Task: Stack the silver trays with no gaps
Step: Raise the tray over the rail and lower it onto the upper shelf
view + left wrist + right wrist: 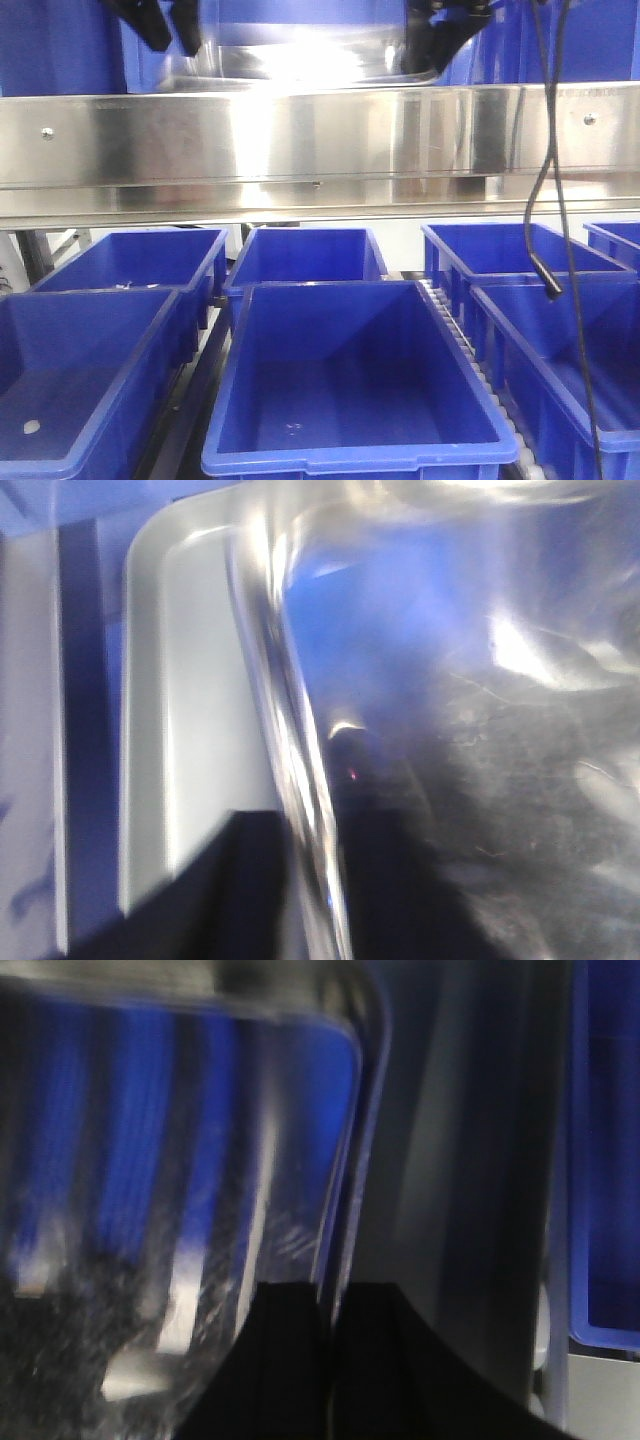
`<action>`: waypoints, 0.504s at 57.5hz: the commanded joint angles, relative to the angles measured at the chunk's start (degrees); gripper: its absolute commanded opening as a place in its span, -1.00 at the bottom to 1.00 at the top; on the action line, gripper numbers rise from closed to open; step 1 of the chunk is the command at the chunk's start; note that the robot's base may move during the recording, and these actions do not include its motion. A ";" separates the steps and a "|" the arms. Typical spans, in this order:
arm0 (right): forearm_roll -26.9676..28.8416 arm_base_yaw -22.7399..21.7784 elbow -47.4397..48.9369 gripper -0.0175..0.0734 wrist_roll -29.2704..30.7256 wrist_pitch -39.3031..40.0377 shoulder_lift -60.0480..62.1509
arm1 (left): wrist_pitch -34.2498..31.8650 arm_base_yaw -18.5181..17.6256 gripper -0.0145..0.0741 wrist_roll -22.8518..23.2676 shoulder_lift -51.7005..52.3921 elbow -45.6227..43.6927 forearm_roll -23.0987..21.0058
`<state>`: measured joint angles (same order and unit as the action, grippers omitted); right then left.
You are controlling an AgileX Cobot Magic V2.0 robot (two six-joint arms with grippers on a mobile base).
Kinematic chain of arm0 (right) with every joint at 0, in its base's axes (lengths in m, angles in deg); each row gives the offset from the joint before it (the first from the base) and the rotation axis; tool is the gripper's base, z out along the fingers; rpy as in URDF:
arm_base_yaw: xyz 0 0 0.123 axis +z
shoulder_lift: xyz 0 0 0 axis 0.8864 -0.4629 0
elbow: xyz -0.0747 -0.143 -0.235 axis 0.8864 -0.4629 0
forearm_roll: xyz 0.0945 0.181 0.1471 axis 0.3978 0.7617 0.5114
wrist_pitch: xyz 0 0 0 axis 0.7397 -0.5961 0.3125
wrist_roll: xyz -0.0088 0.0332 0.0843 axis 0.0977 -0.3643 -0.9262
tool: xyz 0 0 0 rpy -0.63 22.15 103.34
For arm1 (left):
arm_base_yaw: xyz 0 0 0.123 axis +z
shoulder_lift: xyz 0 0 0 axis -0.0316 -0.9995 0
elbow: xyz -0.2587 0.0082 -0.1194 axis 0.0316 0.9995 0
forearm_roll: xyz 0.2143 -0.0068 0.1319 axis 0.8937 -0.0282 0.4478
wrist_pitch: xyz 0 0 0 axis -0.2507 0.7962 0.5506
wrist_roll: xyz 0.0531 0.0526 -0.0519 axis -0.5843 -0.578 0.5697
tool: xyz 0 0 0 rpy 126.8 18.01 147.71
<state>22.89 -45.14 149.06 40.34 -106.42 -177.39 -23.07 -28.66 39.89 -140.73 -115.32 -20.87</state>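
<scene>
A silver tray (300, 60) shows at the top of the front view, behind the steel band, with a gripper at each end. My left gripper (170, 40) straddles its left rim. In the left wrist view its dark fingers (250, 880) sit on either side of the shiny rolled rim (290, 730), closed on it (310, 820). A second, pale grey tray (190, 700) with a rounded corner lies to the left of that rim. My right gripper (435, 55) pinches the tray's right rim (345, 1190), fingers together (330, 1295). Both wrist views are blurred.
A long mirror-like steel band (300, 140) spans the view below the tray. Several open blue bins (350, 400) stand in rows under it. A black cable (545, 200) hangs down at the right. Blue bin walls (605, 1140) flank the tray.
</scene>
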 commanded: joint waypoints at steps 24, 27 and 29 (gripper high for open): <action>-0.35 0.12 0.25 -0.11 1.52 0.43 0.09 | -1.18 -0.53 -0.05 0.00 0.23 -0.43 -0.41; -0.35 0.12 0.25 0.02 1.52 0.43 0.09 | -1.18 -0.53 -0.05 0.00 0.23 -0.43 -0.41; -0.35 0.12 0.25 0.04 1.52 0.32 0.09 | -1.18 -0.53 -0.05 0.00 0.23 -0.43 -0.41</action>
<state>22.89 -45.03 149.06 41.21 -106.51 -177.49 -23.45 -28.87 39.89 -140.73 -115.32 -21.18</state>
